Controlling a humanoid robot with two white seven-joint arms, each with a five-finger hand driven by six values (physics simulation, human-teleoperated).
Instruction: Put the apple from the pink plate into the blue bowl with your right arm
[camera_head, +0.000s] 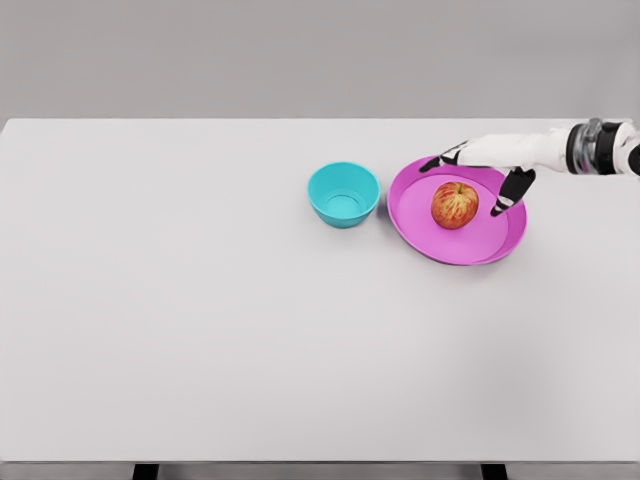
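Table (200, 330): white, flat, filling most of the frame from the upper edge of its top down to the bottom; grey backdrop behind it. Bowl (343, 194): blue-turquoise, round, upright, set a little right of centre in the upper half of the frame, nothing visible inside it. Plate (470, 245): pink-magenta, round, shallow, lying just right of the bowl with a narrow strip of table between the two rims. Apple (454, 204): red and yellow, stem dimple up, resting on the plate slightly above the plate's middle, apart from the rim on all sides. Right arm (600, 147): white with a dark band at the wrist, entering from the right edge in the upper half of the frame and reaching leftward over the far rim of the plate. Right hand (487, 162): white with black fingertips, fingers spread and grasping nothing; thumb (512, 190) pointing down toward the plate just right of the apple, the other fingers stretched left above the apple along the plate's upper edge; a gap shows between apple and every finger. Whether the thumb tip touches the plate cannot be told. Left arm: out of the frame.
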